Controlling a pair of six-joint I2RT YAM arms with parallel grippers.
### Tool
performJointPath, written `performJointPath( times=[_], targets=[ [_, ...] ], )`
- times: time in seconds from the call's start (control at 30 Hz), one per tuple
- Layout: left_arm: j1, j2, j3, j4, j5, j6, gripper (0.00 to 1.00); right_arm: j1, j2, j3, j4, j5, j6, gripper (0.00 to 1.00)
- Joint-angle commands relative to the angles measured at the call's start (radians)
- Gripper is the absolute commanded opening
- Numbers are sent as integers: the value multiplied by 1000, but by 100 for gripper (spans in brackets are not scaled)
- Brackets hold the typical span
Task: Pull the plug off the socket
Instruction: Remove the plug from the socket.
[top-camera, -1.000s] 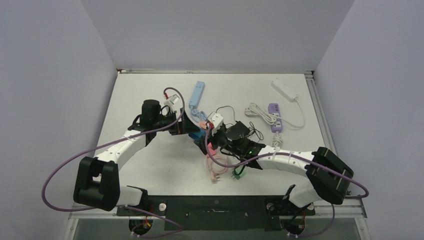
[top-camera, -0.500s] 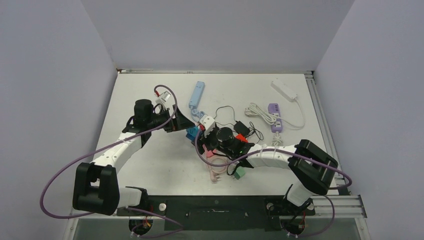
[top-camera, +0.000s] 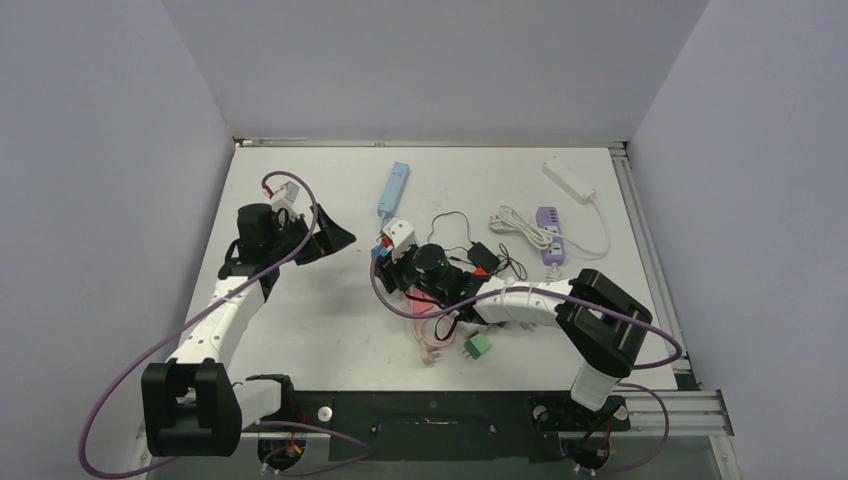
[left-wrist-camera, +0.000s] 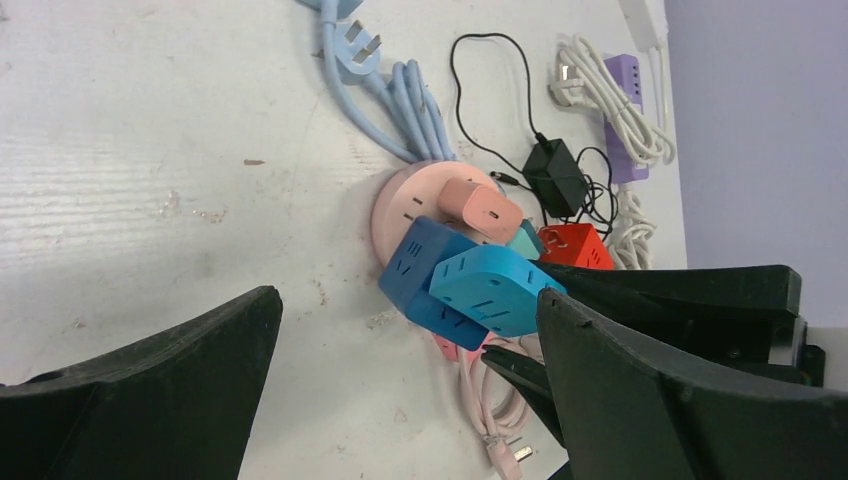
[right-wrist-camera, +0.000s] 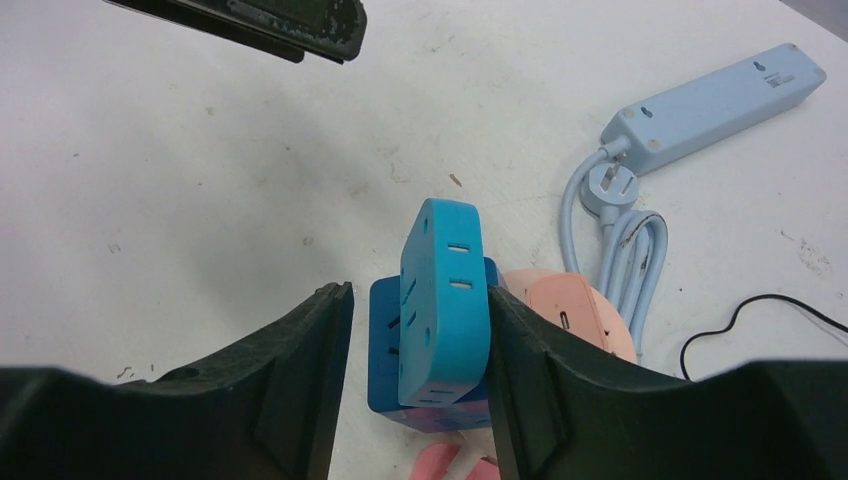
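Moved: left gripper drawn back toward the left of the desk, jaws spread wide, empty; right gripper advanced onto the plug cluster. Right jaws partly spread, straddling light-blue plug, one finger touching it, the other just beside. Plug seated on dark-blue socket block, mid-desk, against pink round socket.
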Motion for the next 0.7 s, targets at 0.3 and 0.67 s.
performJointPath(
  times=[0.3, 0.67],
  targets=[
    [9, 11, 39, -57, -39, 26, 96, 4, 77, 147, -140, -8, -6, 40],
    [2, 38, 36, -52, -24, 23, 96, 2, 65, 154, -166, 65, 26, 7]
  ],
)
